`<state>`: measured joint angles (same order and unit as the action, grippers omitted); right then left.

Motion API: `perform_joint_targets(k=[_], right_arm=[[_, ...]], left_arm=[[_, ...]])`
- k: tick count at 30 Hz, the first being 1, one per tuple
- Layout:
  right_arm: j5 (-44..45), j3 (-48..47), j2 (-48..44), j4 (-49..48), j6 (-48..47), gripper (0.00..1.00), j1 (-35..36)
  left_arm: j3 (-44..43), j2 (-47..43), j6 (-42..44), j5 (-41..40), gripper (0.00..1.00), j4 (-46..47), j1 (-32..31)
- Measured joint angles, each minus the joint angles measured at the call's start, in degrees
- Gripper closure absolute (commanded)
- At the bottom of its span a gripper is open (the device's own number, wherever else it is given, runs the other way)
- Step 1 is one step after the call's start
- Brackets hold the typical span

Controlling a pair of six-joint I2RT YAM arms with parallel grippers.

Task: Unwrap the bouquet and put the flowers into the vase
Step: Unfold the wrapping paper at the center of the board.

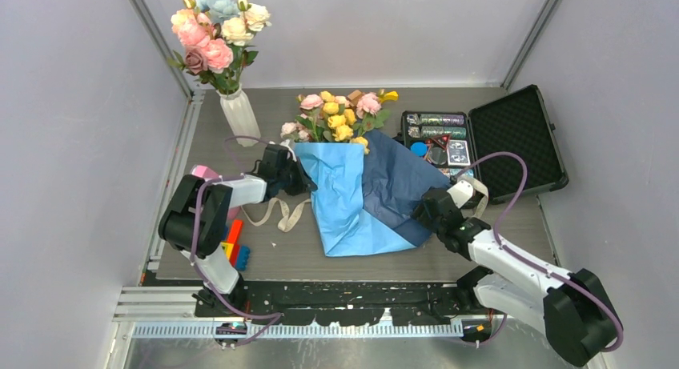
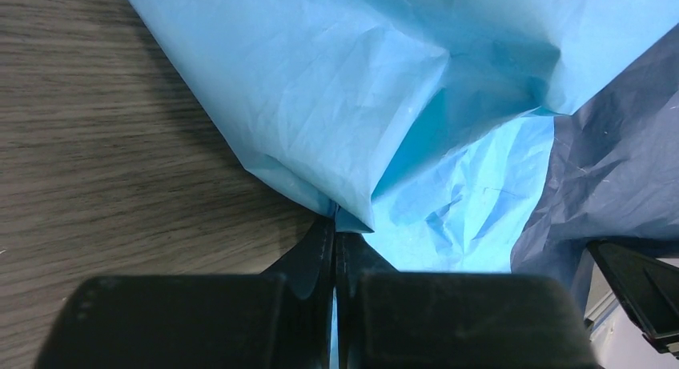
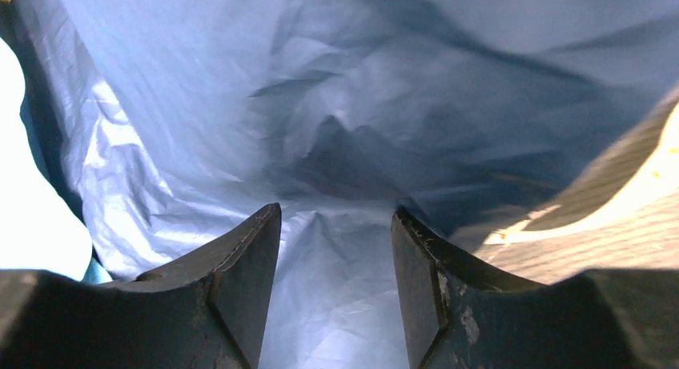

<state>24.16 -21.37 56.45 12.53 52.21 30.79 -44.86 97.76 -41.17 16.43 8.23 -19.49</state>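
Note:
The bouquet lies mid-table with its yellow and pink flowers (image 1: 340, 117) pointing to the back. Its paper wrap is still folded over the stems, light blue (image 1: 344, 197) on the left and dark blue (image 1: 400, 181) on the right. My left gripper (image 1: 300, 173) is at the wrap's left edge, shut (image 2: 335, 225) on a fold of the light blue paper (image 2: 336, 89). My right gripper (image 1: 424, 210) is at the dark blue paper's right edge, open (image 3: 336, 217), with the dark blue paper (image 3: 344, 129) beneath the gap. A cream ribbon (image 1: 282, 213) lies loose left of the wrap. The white ribbed vase (image 1: 239, 117) stands back left.
The vase holds bigger pink, white and pale-blue blooms (image 1: 216, 29). An open black case (image 1: 512, 137) with small items sits back right, close to the right arm. A pink cone block (image 1: 204, 174) and coloured bricks (image 1: 236, 247) lie by the left arm. White walls enclose the table.

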Motion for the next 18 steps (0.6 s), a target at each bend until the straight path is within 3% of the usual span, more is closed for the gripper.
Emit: perform_joint_targets(k=[2, 4, 12, 18], right_arm=[[0.7, 0.4, -1.9, 1.5, 0.3, 0.40, -0.5], [1.2, 0.4, -3.7, 2.9, 0.5, 0.39, -0.7], [1.3, -0.6, -9.6, 8.2, -1.4, 0.25, -0.7], [0.2, -5.5, -12.5, 11.7, -5.4, 0.14, -0.7]], left_arm=[[0.0, -0.4, 0.4, -0.1, 0.98, -0.3, 0.0], [0.0, -0.6, 1.1, -0.2, 0.89, -0.4, 0.0], [0.0, -4.3, 4.5, -1.3, 0.38, -4.9, 0.1], [-1.7, -12.9, 9.0, -5.5, 0.28, -13.2, 0.1]])
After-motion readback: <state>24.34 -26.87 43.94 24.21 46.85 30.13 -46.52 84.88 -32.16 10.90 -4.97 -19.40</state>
